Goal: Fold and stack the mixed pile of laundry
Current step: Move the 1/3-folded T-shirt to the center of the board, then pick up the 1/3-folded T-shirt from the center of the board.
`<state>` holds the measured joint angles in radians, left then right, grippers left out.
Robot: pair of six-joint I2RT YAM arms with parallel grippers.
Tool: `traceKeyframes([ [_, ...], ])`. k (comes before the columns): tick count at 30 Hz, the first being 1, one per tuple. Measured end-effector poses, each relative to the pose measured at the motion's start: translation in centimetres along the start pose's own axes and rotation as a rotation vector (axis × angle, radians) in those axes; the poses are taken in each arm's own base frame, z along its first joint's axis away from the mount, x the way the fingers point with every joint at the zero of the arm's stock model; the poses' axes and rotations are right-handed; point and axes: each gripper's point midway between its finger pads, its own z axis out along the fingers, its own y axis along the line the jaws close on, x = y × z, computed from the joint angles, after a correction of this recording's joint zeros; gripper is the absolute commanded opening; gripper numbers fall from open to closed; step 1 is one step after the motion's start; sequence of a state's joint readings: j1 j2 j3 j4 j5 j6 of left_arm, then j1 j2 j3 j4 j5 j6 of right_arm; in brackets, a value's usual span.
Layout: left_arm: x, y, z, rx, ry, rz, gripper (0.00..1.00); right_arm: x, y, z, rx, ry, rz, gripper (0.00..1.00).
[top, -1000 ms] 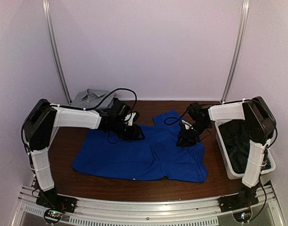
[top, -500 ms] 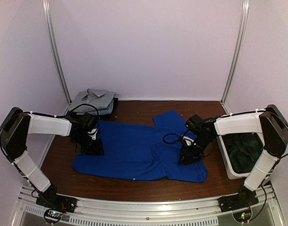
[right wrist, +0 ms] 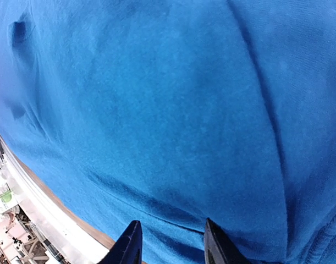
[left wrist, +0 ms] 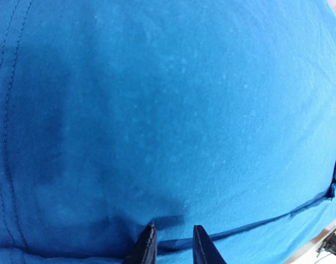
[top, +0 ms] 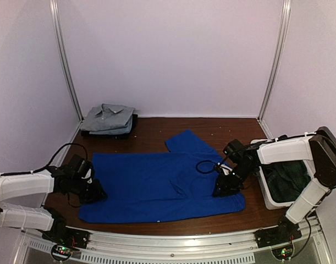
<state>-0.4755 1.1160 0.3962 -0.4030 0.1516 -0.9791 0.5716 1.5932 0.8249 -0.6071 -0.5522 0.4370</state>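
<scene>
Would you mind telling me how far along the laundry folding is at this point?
Done: a grey shirt lies folded on a dark piece at the back left. In hand: the blue shirt is spread flat, with the left gripper at its left edge and the right gripper on its right side, jaws apart, only the near sleeve folded in yet. Left: a dark green garment sits in the white bin.

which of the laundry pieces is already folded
The light grey collared shirt at the back left corner: it is folded, while the royal-blue shirt lies spread flat and the dark green cloth sits bunched in the white plastic bin.
</scene>
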Motion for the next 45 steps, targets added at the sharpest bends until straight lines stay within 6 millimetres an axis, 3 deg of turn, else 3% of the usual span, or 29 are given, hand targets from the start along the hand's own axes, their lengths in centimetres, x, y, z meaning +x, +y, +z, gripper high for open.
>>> traceKeyframes([
  [3,1.2,0.7,-1.0,0.009,0.006,-0.032,0.45,0.4,0.4,0.1,-0.005,0.015,-0.031,0.44],
  [6,2.0,1.6,-2.0,-0.007,0.01,-0.041,0.62,1.5,1.0,0.3,-0.008,0.056,-0.066,0.53],
  [10,1.8,1.8,-2.8,-0.076,0.04,0.005,0.93,1.6,1.6,-1.0,0.009,0.089,-0.068,0.63],
  [13,-0.2,0.1,-3.4,-0.123,0.057,0.073,0.98,-2.4,3.0,-4.1,-0.02,-0.007,-0.068,0.65],
  [18,-7.0,-6.3,-6.7,-0.079,-0.093,0.227,0.97,-12.5,5.0,-12.2,-0.054,-0.29,-0.112,0.68],
  [20,-10.2,-8.8,-9.3,-0.047,-0.194,0.259,0.98,-16.0,5.4,-15.8,-0.032,-0.43,-0.153,0.83],
  [22,-13.3,-11.0,-12.0,-0.013,-0.296,0.262,0.98,-18.2,5.8,-18.8,-0.003,-0.548,-0.2,0.98],
  [23,-14.5,-11.7,-13.1,-0.002,-0.337,0.26,0.98,-19.1,5.9,-20.1,0.011,-0.605,-0.226,1.0],
  [26,-17.1,-12.7,-14.4,0.003,-0.39,0.249,0.98,-21.6,5.8,-23.0,0.055,-0.722,-0.258,0.99],
  [29,-19.1,-12.1,-13.0,0.008,-0.344,0.21,0.98,-25.0,6.0,-24.0,0.048,-0.75,-0.27,0.82],
  [32,-19.1,-9.8,-9.7,0.017,-0.26,0.148,0.98,-30.1,5.5,-22.5,0.036,-0.734,-0.279,0.78],
  [35,-17.4,-8.3,-7.3,0.019,-0.167,0.113,0.98,-32.3,2.9,-17.2,0.049,-0.636,-0.247,0.75],
  [39,-16.7,-8.6,-6.0,0.05,-0.115,0.1,0.98,-31.7,-1.1,-9.3,0.096,-0.446,-0.184,0.71],
  [42,-16.7,-8.8,-5.4,0.061,-0.101,0.093,0.98,-30.6,-2.9,-5.8,0.153,-0.35,-0.166,0.67],
  [45,-16.6,-8.4,-4.7,0.052,-0.079,0.085,0.98,-29.6,-3.2,-4.2,0.205,-0.3,-0.177,0.63],
])
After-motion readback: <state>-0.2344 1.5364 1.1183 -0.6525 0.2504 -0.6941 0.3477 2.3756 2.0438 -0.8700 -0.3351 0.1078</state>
